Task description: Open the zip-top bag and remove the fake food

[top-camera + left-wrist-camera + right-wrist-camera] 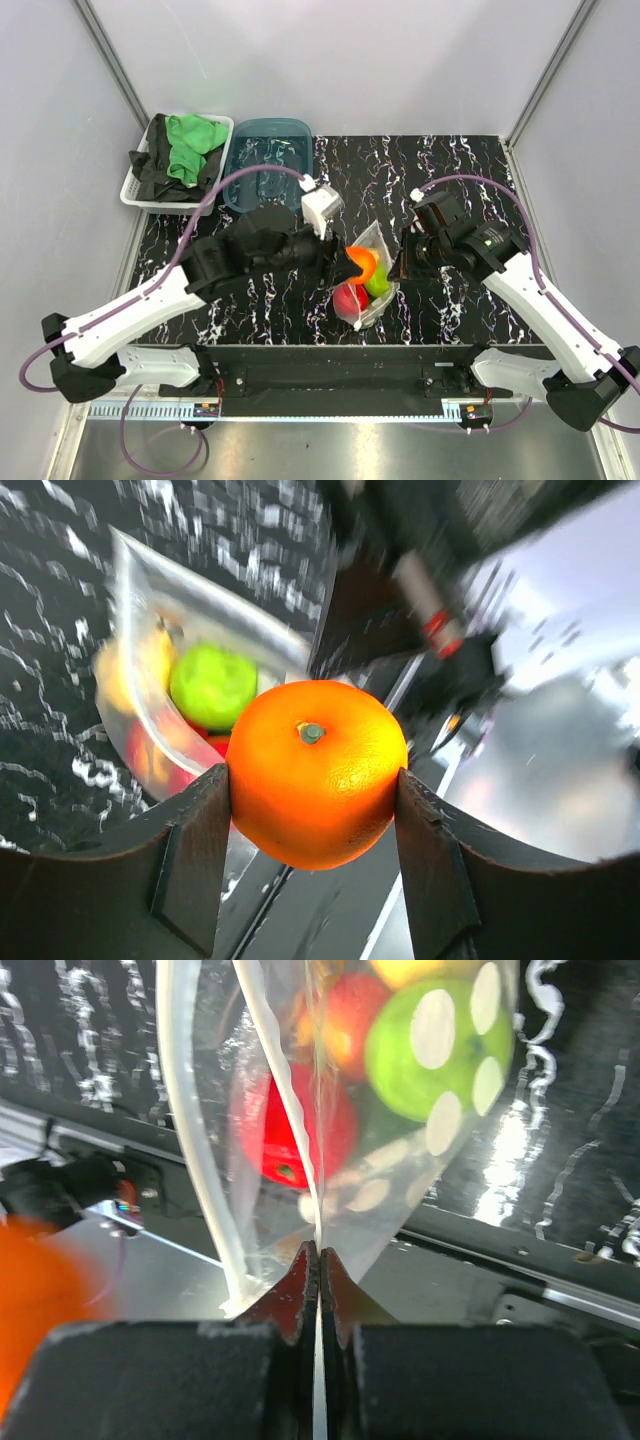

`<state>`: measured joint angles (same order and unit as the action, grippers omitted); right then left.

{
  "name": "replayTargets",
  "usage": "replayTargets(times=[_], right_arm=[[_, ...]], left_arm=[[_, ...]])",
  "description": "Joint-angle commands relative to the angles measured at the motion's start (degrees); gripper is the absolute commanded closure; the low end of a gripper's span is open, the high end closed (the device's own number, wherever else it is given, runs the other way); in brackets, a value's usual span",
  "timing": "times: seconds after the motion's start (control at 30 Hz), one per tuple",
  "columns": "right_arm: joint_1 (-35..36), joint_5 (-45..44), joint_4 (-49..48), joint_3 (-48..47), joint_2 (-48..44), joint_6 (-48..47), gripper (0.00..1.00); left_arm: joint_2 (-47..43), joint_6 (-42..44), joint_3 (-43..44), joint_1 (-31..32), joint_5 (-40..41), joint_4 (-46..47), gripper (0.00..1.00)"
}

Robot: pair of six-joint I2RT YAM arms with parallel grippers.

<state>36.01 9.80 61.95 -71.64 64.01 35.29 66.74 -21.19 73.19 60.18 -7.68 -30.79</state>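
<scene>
Here, white walls [350, 60] enclose a black, white-veined marble tabletop [470, 170]. Near its front, the right gripper [318, 1260] pinches the clear white-dotted plastic bag [255, 1040] holding a lime-green fruit [430, 1045] and a red fruit [290, 1130]; the left gripper [315, 790] clasps an orange fruit [315, 740].

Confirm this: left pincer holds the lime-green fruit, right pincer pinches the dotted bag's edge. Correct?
No. The left wrist view shows the left pincer holding the orange fruit; the lime-green fruit sits inside the bag. The right pincer does pinch the bag's edge.
</scene>
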Motion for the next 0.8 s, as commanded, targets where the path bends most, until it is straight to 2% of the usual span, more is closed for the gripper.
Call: replayTargets(times=[0.0,0.03,0.2,0.33,0.43,0.6,0.77], right_arm=[[0.5,-3.7,4.0,-2.8,-0.8,-5.0,1.0],[0.4,-3.7,3.6,-2.7,-1.5,-5.3,1.0],[0.5,-0.6,2.6,-1.0,-4.5,-6.9,1.0],[0.5,-1.0,5.3,-2.5,-6.5,-9.4,1.0],[0.5,-1.5,5.0,-4.0,-7.1,-10.8,1.0],[0.4,-1.5,6.3,-8.6,-3.6,-14.1,1.0],[0.5,-1.1,4.8,-7.9,-3.3,-13.7,1.0]], left_arm=[[-2.1,-4.9,5.1,-0.6,6.4,1.9,1.0],[-2.1,-5.0,5.1,-1.0,9.4,2.3,1.0],[1.4,-2.9,5.5,-6.8,14.5,5.3,1.0],[5.1,0.0,4.4,-16.9,19.4,10.5,1.0],[8.9,1.7,2.8,-24.0,18.3,17.0,1.0],[18.9,5.1,4.2,-33.6,16.0,21.3,1.0],[29.4,9.7,5.9,-37.4,15.1,26.5,1.0]])
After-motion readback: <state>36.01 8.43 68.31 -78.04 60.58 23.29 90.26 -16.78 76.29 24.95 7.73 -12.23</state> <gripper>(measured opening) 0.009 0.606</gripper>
